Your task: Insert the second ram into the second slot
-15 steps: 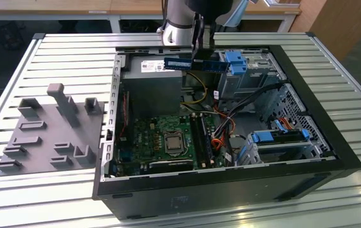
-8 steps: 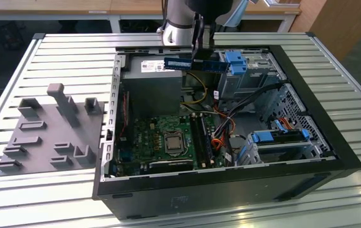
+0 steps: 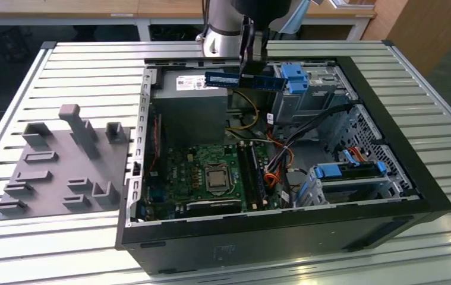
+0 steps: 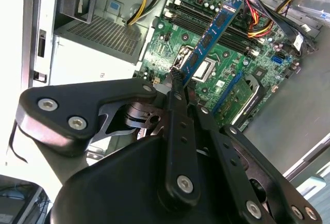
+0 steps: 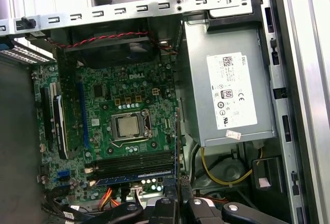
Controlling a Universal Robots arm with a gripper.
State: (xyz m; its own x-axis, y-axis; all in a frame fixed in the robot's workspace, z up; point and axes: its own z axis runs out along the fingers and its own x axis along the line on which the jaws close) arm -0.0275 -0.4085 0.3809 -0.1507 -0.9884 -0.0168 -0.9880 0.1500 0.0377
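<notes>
The arm hangs over the open computer case [image 3: 384, 148], and the gripper [image 3: 248, 70] has the second ram [image 3: 241, 81] in its grasp. The fingers [image 4: 175, 126] are pinched on the stick's two flat faces, so its long contact edge is free to meet a slot.

From where I stand the stick is level and broadside, up above the case rim, over the ground between the power supply [image 3: 189, 104] and the blue-clipped drive cage [image 3: 305, 89]. It touches nothing but the gripper. That height looks deliberate to me: it keeps the stick clear of the cables and the metal walls.

In the second wrist view the second ram [image 4: 211, 35] reaches out from the fingertips over the green motherboard [image 4: 170, 33]. In the first wrist view it shows edge-on as a thin blue line [image 5: 176, 146], crossing the ends of the memory slots [image 5: 134, 161] rather than lying along them.

Those slots [image 3: 251, 169] sit well below and apart from it. One appears to carry a blue strip already, perhaps a seated stick. This one is not in any slot yet.
</notes>
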